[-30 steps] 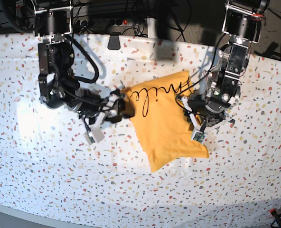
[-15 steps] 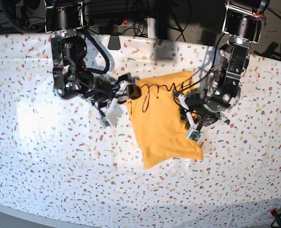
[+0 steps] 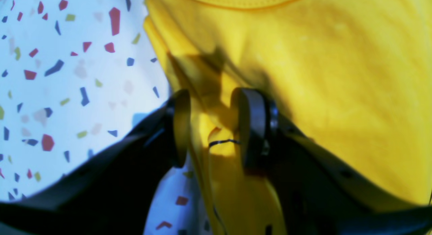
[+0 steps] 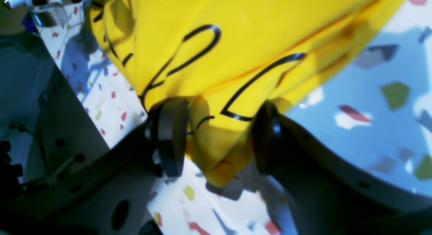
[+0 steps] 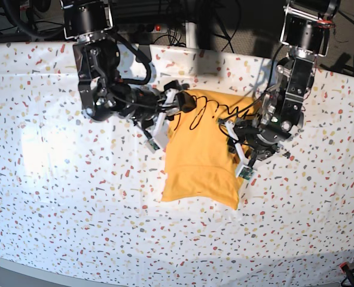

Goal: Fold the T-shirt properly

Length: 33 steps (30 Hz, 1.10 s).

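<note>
Speckled tablecloth [image 5: 57,197], mustard T-shirt [image 5: 201,161] bunched at centre. Left gripper [image 3: 209,127] clamped on its edge; right gripper [image 4: 216,137] clamped on lettered corner.

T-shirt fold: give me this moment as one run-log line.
phase: mid-fold | T-shirt: partly folded on tablecloth, lettering up | left gripper: fabric edge between jaws | right gripper: fabric corner between jaws

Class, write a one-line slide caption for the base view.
Two grippers, left and right, grip opposite edges of an orange T-shirt on a speckled tablecloth.
</note>
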Tool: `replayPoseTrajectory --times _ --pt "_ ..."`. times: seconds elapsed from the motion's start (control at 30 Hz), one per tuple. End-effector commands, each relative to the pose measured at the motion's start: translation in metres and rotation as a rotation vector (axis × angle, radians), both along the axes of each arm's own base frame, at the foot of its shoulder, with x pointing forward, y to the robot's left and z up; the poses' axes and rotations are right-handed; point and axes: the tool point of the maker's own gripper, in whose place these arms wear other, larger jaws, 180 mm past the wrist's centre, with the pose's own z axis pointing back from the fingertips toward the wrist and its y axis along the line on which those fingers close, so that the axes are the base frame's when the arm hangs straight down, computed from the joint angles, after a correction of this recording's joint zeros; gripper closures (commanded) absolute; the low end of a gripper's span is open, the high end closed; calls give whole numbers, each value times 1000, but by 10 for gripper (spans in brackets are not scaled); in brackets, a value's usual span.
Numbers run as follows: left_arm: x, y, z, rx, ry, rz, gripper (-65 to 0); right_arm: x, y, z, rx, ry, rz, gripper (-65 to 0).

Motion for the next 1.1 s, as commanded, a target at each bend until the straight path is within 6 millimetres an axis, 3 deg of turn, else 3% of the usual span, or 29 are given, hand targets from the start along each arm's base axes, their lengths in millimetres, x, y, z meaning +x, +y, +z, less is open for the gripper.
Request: replayPoseTrajectory --times 0.0,0.1,0.23,0.4,0.47,0.6,0.8,1.07 --pt "13 -6 22 -41 -56 -4 -232 13 -4 13 15 -49 -16 -305" --pt "18 -13 50 -111 -108 27 -232 30 -18 32 52 -120 -91 -305" --pt "21 -15 96 -133 -204 34 -232 49 -37 73 106 -235 -172 -305" --pt "13 0 128 -99 -271 19 -232 40 -62 98 93 -276 -216 -305" --pt "7 16 126 -81 -286 60 -232 33 -77 102 74 -290 -256 -305" --pt "-11 57 101 -24 -240 168 -232 13 -106 112 105 -297 -348 -305" --pt "-54 101 65 -2 -117 270 -232 -42 -134 116 181 -198 -410 -305" --pt "-126 150 80 43 -87 343 -232 -120 -164 101 219 -25 -512 -305"
